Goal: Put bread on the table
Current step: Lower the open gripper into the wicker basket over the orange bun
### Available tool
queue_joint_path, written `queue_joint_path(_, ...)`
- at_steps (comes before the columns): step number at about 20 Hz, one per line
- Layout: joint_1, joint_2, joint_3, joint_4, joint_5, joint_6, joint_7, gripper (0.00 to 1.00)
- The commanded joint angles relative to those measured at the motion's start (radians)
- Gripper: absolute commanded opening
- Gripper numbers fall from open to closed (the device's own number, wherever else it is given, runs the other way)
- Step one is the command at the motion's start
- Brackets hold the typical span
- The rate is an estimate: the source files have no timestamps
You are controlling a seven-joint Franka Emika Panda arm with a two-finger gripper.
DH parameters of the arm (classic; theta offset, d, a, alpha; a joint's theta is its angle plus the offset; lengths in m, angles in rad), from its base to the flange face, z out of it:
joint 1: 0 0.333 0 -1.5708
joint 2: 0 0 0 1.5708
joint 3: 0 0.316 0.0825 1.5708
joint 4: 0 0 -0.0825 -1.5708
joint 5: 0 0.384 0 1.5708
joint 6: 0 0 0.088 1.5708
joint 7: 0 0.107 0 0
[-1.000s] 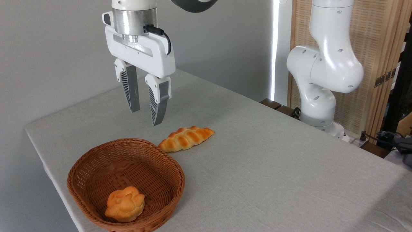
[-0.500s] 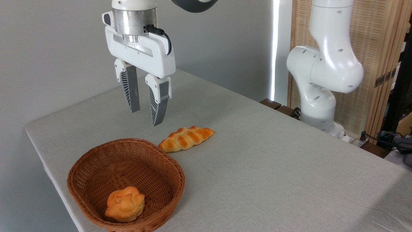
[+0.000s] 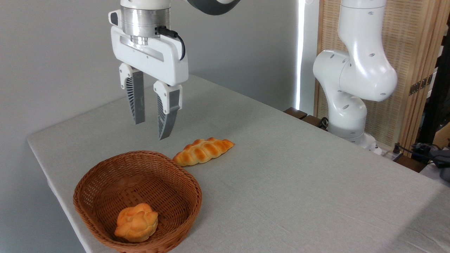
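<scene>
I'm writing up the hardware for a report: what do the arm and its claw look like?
The arm is glossy white with rounded, bulbous joints and small dark holes. The claw has a boxy white body under a silver metal collar, with a black cable looping from its side. Its two fingers are grey, tapered and ribbed, set in white mounts.

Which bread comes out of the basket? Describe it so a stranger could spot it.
Find the brown wicker basket at the near left of the grey table. The bread lies inside it, near the front. It is round and knotted, unlike the long braided loaf on the cloth behind the basket.
</scene>
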Motion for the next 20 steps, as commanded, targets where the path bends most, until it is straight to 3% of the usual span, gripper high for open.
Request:
queue_joint_path(1, 0.001, 0.031, 0.036, -0.003, 0.0, 0.085, -0.007, 1.0)
queue_joint_path(20, 0.012, 0.208, 0.064, -0.009, 0.004, 0.291, -0.002, 1.0)
